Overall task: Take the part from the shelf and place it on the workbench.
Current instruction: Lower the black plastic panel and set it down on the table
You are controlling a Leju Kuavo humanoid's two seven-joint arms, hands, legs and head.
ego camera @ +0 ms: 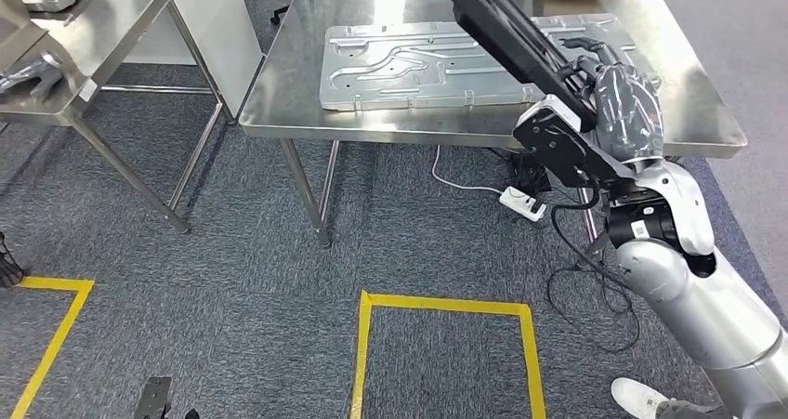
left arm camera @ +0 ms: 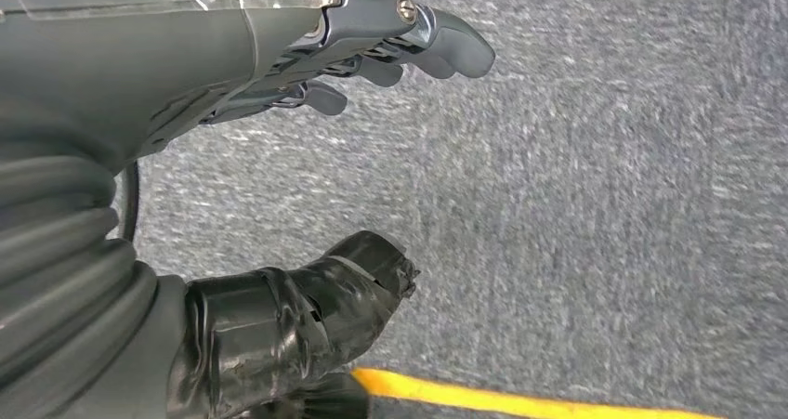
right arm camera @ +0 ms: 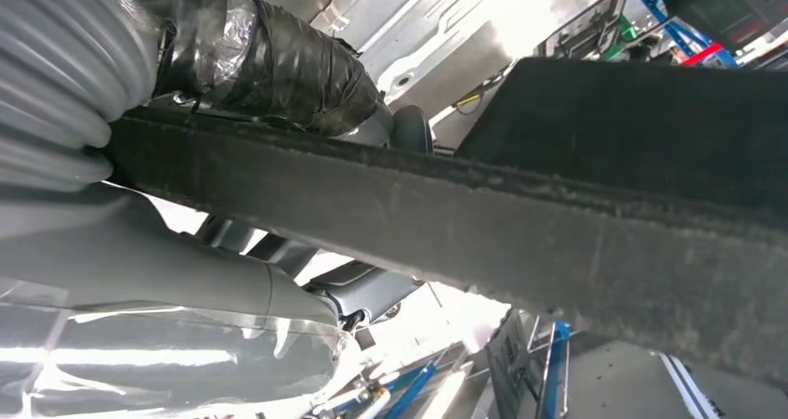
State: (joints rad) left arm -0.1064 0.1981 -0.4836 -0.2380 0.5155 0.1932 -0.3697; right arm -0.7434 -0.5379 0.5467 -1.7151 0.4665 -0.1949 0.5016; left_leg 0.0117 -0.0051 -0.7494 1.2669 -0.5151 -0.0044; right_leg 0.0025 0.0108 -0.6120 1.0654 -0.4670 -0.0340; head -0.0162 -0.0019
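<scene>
A long, flat black part (ego camera: 506,38) slants over the steel workbench (ego camera: 297,103), running from the top of the head view down to my right hand (ego camera: 627,103). That hand grips the part's near end by the bench's right front edge. Close up, the black part (right arm camera: 558,224) crosses the right wrist view, with the taped thumb (right arm camera: 269,61) on one side and the fingers (right arm camera: 372,294) on the other. Whether the part touches the benchtop I cannot tell. My left hand (left arm camera: 232,94) hangs over grey carpet, its fingers (left arm camera: 409,38) spread and holding nothing.
A silver pressed metal plate (ego camera: 446,61) lies on the workbench under the black part. A second steel table (ego camera: 111,29) with metal parts stands at the left. A power strip (ego camera: 522,202) and cables lie under the bench. Yellow floor tape (ego camera: 446,304) marks squares; a person's shoe (ego camera: 641,399) is at bottom right.
</scene>
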